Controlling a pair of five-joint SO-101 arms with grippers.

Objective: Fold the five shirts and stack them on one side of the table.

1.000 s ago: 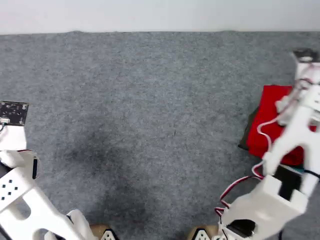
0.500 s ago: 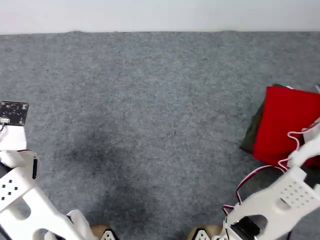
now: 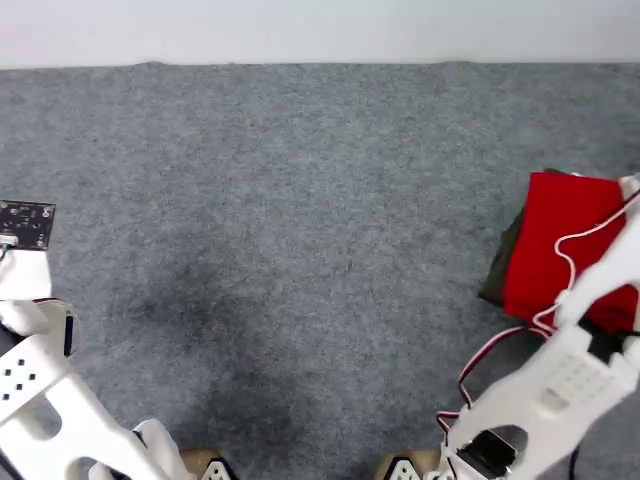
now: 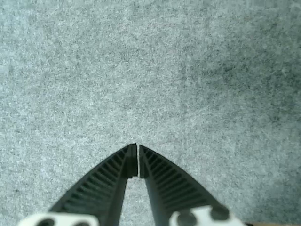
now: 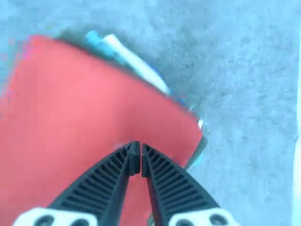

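High view: find the red shirt [image 3: 540,230] folded on top of a pile at the right edge of the table [image 3: 300,200], with a darker shirt [image 3: 500,270] peeking out beneath. Judge the step as settling that pile. Work with the right arm [image 3: 560,385] from directly above and press straight down, never sideways, to avoid skewing the top layer. Park the left arm [image 3: 45,400] at the near left corner. Do not rely on a layer count here: cut off by the frame edge and partly covered by the arm. Left wrist view: read the left gripper [image 4: 138,162] as closed, tips together, holding nothing, above bare table. Right wrist view: read the right gripper [image 5: 137,160] as closed and empty, tips over the red shirt. Cannot tell whether touching the cloth. Note pale blue and white edges [image 5: 131,59] beneath, too blurred to identify.
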